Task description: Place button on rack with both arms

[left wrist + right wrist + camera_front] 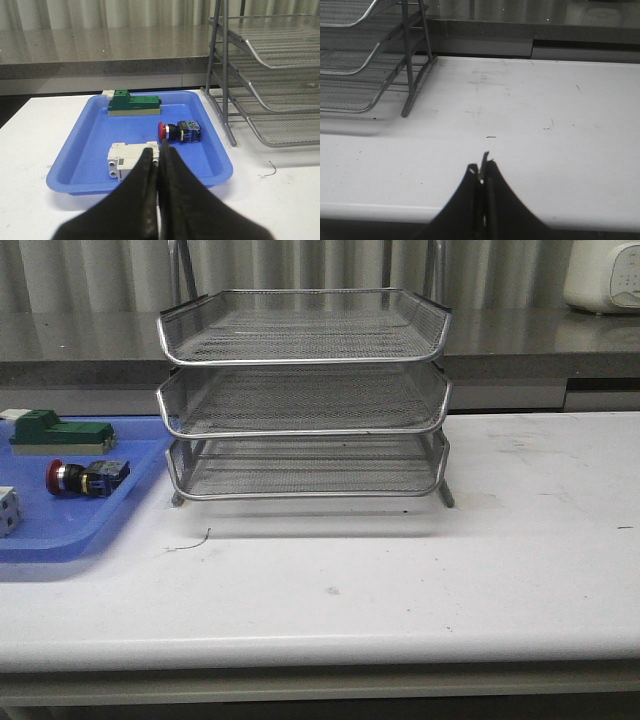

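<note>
Since nothing is gripped yet, both grippers are kept pulled back off the table: the left gripper (158, 150) is pressed closed and empty, lined up roughly toward the button (87, 478), and the right gripper (483, 170) is closed on nothing too, parked over bare table near the right side. Neither arm is seen in the front view, so the job looks barely started.

The button is laid on its side in the blue tray (60, 530) at the left edge of the table, red cap pointed away from the rack (305, 395), close beside it. That tray is shared with a green block (60, 432) toward its far side and a white cube (7, 510) toward the near side, so probably a clean pick between the neighbours is needed.

All three shelves of the rack, set at the middle back of the table, are seen empty.
</note>
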`<control>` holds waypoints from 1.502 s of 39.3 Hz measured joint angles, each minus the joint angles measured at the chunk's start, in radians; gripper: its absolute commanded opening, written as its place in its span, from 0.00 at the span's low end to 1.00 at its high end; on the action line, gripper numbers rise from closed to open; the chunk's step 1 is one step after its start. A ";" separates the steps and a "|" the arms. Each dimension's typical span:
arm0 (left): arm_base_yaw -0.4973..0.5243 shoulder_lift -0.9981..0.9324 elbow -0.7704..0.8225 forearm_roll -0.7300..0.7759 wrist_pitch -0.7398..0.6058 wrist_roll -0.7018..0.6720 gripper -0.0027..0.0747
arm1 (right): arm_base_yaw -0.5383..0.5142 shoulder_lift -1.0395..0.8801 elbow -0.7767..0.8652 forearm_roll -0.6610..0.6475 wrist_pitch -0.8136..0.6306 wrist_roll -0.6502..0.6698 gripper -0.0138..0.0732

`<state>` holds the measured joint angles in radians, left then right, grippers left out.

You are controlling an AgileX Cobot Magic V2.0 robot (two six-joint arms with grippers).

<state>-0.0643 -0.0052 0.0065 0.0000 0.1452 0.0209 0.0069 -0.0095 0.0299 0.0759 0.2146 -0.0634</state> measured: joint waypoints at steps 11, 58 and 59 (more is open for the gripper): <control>0.000 0.000 0.000 0.000 0.000 0.000 0.01 | 0.000 0.000 0.000 0.000 0.000 0.000 0.03; 0.000 0.000 -0.014 0.005 -0.391 0.000 0.01 | 0.000 0.000 -0.091 0.000 -0.051 0.000 0.03; 0.000 0.000 -0.023 0.005 -0.391 0.000 0.01 | 0.000 0.000 -0.109 0.000 -0.051 0.000 0.03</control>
<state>-0.0643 -0.0052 -0.0160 0.0053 -0.2453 0.0209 0.0069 -0.0095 -0.0790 0.0759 0.1639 -0.0634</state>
